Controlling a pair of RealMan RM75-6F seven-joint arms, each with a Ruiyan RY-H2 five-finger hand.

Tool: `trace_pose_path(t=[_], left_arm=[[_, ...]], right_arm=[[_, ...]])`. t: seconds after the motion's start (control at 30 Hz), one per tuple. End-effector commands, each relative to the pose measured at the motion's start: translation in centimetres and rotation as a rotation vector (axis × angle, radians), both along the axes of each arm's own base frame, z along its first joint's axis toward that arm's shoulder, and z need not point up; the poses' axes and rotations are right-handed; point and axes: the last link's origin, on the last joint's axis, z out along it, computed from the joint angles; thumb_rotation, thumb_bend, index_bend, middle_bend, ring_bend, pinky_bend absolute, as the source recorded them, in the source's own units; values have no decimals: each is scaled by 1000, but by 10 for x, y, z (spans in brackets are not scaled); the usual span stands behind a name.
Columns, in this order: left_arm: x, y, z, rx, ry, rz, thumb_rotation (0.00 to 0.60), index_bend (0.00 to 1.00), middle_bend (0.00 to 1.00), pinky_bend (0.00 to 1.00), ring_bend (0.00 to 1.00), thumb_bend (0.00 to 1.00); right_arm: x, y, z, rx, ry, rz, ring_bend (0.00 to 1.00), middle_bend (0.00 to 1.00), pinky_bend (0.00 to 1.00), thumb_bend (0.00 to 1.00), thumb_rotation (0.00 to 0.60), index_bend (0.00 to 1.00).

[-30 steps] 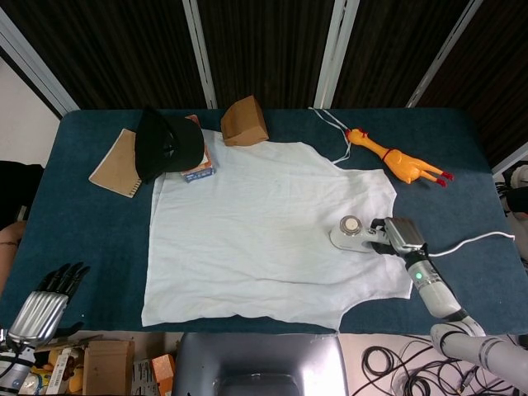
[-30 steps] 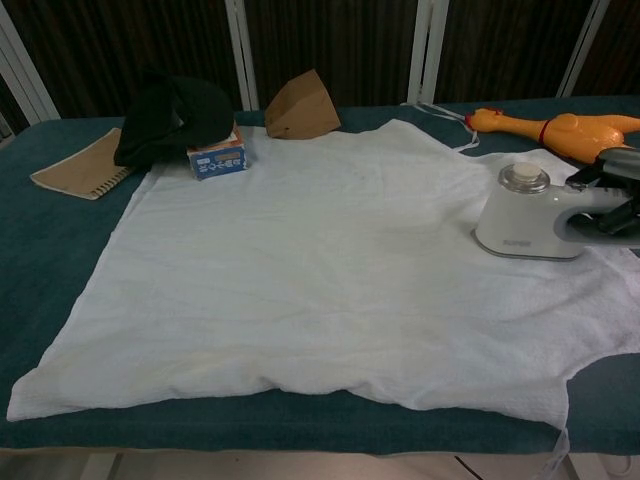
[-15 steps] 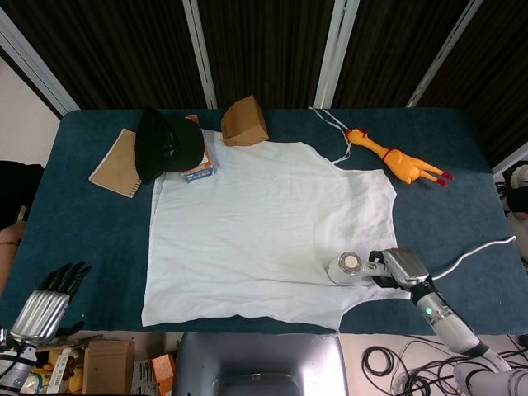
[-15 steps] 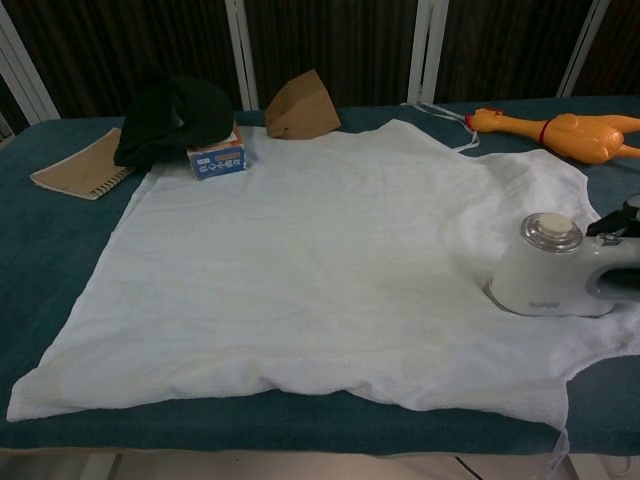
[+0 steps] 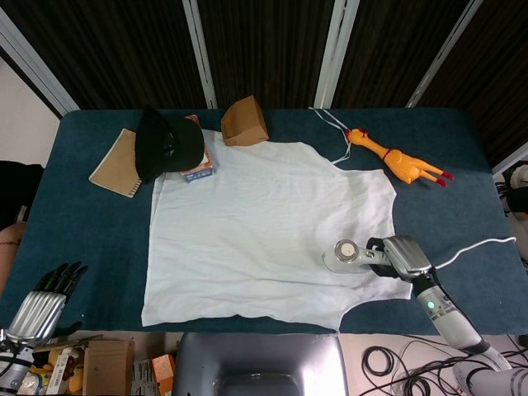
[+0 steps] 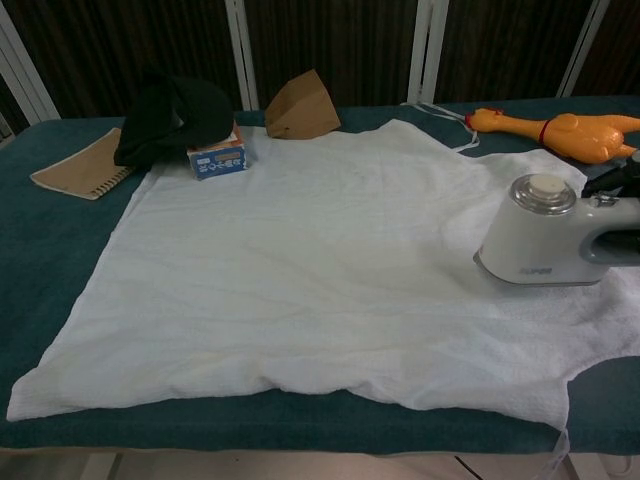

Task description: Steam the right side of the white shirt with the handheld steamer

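Note:
A white shirt [image 5: 264,231] [image 6: 320,270] lies spread flat on the dark blue table [image 5: 91,223]. The white handheld steamer [image 5: 350,255] [image 6: 535,242] stands on the shirt's right side, near the lower right armhole. My right hand [image 5: 400,256] [image 6: 618,220] grips the steamer's handle from the right. A white cord [image 5: 474,245] runs off to the right. My left hand [image 5: 41,304] hovers above the table's front left corner, fingers apart, holding nothing.
A black cap [image 5: 167,145], a small blue box [image 5: 198,171] and a tan notebook [image 5: 117,162] sit at the back left. A brown paper bag [image 5: 244,121] stands at the back middle. A yellow rubber chicken [image 5: 396,157] lies at the back right.
The steamer slid toward the front edge of the shirt, then came back a little. The left hand has stayed put.

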Motion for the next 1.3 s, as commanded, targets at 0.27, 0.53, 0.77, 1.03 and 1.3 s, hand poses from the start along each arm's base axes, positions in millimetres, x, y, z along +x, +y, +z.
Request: trace_pose_path(t=[0.27, 0.53, 0.77, 1.03, 1.3], left_arm=[[-1, 0, 0, -3, -3, 1, 600, 62, 44, 136, 0, 89], [-4, 0, 3, 5, -3, 13, 600, 62, 43, 136, 0, 89], [-3, 0, 2, 4, -9, 9, 600, 62, 44, 136, 0, 88], [-3, 0, 1, -1, -8, 10, 600, 62, 44, 136, 0, 80], [-1, 1, -1, -7, -9, 10, 600, 62, 44, 136, 0, 68]], right_arm=[[-7, -53, -14, -30, 17, -128, 933, 947, 993, 785, 600, 985], [-18, -60, -19, -22, 21, -163, 676, 698, 789, 755, 600, 594], [-27, -56, -13, 10, 57, -197, 317, 348, 420, 413, 600, 172], [-36, -55, -1, 2, 76, -247, 177, 175, 239, 270, 600, 2], [-37, -58, 4, -11, 86, -256, 104, 118, 177, 161, 600, 0]])
